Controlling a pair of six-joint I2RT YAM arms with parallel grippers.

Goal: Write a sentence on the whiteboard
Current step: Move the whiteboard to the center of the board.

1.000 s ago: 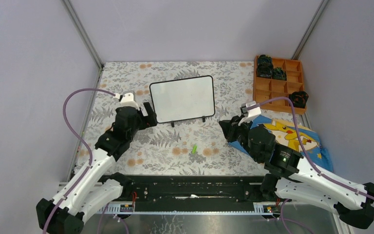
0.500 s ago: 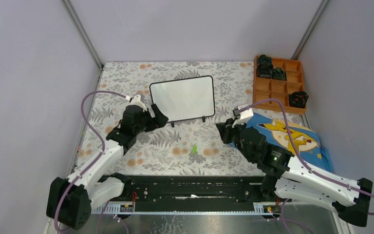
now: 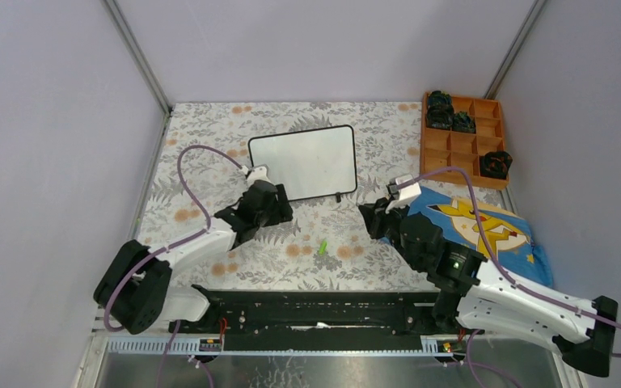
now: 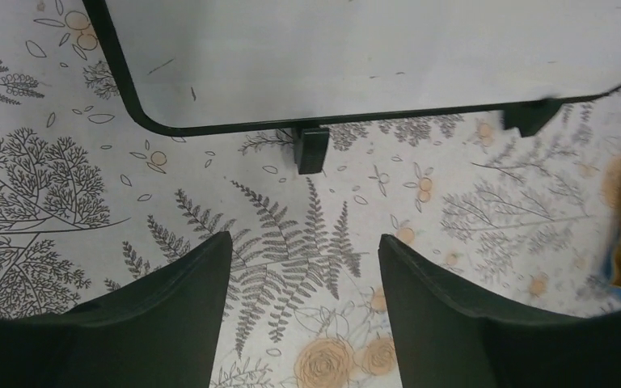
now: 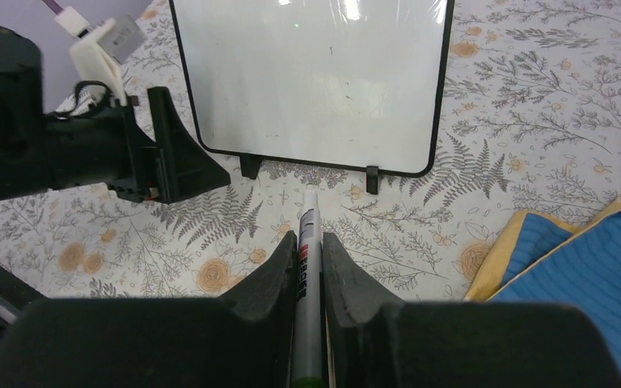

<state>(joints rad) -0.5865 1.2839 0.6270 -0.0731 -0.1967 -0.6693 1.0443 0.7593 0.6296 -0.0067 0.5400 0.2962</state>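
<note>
The whiteboard (image 3: 303,162) stands propped on small black feet at the middle back of the table, white with a thin black frame. Its face (image 5: 315,81) is blank apart from faint smudges; no sentence shows on it. My left gripper (image 3: 281,212) hovers just in front of the board's lower left corner (image 4: 162,121), open (image 4: 303,242) with only the tablecloth between its fingers. To the right of the board, my right gripper (image 3: 369,217) is shut (image 5: 310,238) on a grey marker (image 5: 310,214) that points toward the board's lower edge.
A small green piece (image 3: 322,246) lies on the floral cloth in front of the board. A wooden compartment tray (image 3: 462,137) with black items sits at the back right. A blue and yellow picture cloth (image 3: 485,230) lies under the right arm. Enclosure walls stand on both sides.
My left arm has swung right, from beside the board's left edge to in front of its lower left corner, and its jaws have narrowed a little. The right arm has shifted only slightly, still gripping the marker.
</note>
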